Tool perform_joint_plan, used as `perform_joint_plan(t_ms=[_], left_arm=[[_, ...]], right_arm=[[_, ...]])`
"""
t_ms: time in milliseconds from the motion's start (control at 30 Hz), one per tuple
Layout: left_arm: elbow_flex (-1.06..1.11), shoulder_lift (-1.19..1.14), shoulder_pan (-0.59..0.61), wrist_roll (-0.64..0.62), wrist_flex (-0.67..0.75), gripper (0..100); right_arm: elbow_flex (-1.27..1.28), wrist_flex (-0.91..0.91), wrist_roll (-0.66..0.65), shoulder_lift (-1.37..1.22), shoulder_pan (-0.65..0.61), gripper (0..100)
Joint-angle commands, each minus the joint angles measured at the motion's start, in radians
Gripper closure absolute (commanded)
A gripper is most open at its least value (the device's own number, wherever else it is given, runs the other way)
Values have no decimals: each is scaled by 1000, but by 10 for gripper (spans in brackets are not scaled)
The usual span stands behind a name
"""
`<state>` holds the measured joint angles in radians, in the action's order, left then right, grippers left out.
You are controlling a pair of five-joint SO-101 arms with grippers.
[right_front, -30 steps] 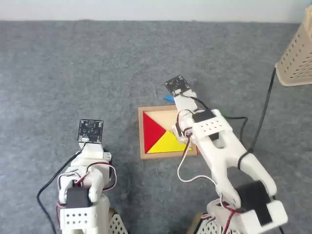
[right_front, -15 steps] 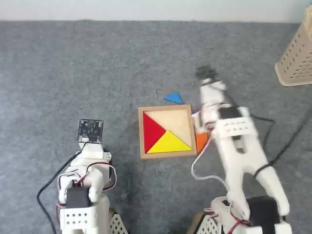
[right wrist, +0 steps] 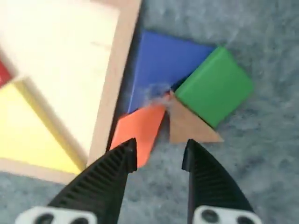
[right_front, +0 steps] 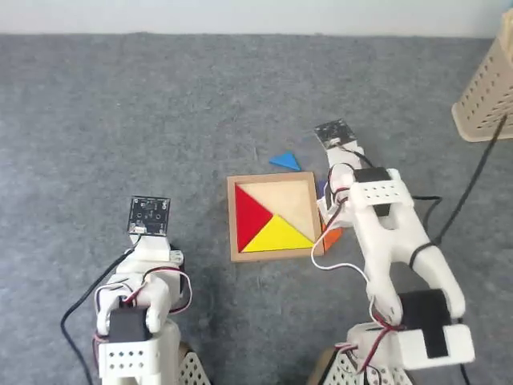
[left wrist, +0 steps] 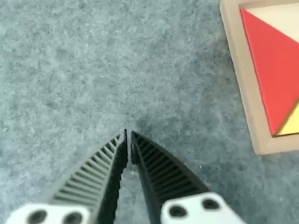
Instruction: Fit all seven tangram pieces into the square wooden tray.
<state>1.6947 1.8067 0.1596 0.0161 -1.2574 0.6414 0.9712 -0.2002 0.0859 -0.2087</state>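
Now R gripper (right wrist: 160,142), jaws apart, hovers over orange pc (right wrist: 138,130) beside tray (right wrist: 115,88); wrist view adds green square (right wrist: 215,86), arm-hidden from high view.

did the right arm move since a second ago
Yes. The right arm swung from over the far edge of the tray to beside its right edge in the high view; its claw hangs open above loose pieces there.

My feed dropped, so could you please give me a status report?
Left gripper shut, empty. Right gripper open above orange piece beside tray. Red, yellow pieces seated. Blue, green pieces crowd it.
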Motion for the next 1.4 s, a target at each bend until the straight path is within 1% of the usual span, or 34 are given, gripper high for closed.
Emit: perform_joint_plan(t_ms=[0, 233, 533, 667, 833, 967, 1067, 1167, 1367], left_arm=[[-10, 18, -3, 2, -6, 983], [-10, 18, -3, 2, -6, 983], [-10, 18, -3, 2, -6, 983], [-10, 18, -3, 2, -6, 983], [-10, 18, -3, 2, -6, 983], [-10, 18, -3, 2, -6, 983], [-10, 18, -3, 2, -6, 983], [-10, 18, -3, 2, -6, 983], [-10, 18, -3, 2, -6, 983]], right_arm=[[-46, -25, 25, -2, -27, 835], [-46, -70, 25, -38, -21, 835], [-44, -77, 28, -38, -30, 835], [-40, -105, 28, -15, -21, 836], [31, -171, 28, 99, -19, 836], [34, -197, 91, 127, 45, 836], [35, -222, 92, 125, 70, 836], [44, -196, 94, 125, 41, 836], [75, -73, 101, 127, -108, 836]])
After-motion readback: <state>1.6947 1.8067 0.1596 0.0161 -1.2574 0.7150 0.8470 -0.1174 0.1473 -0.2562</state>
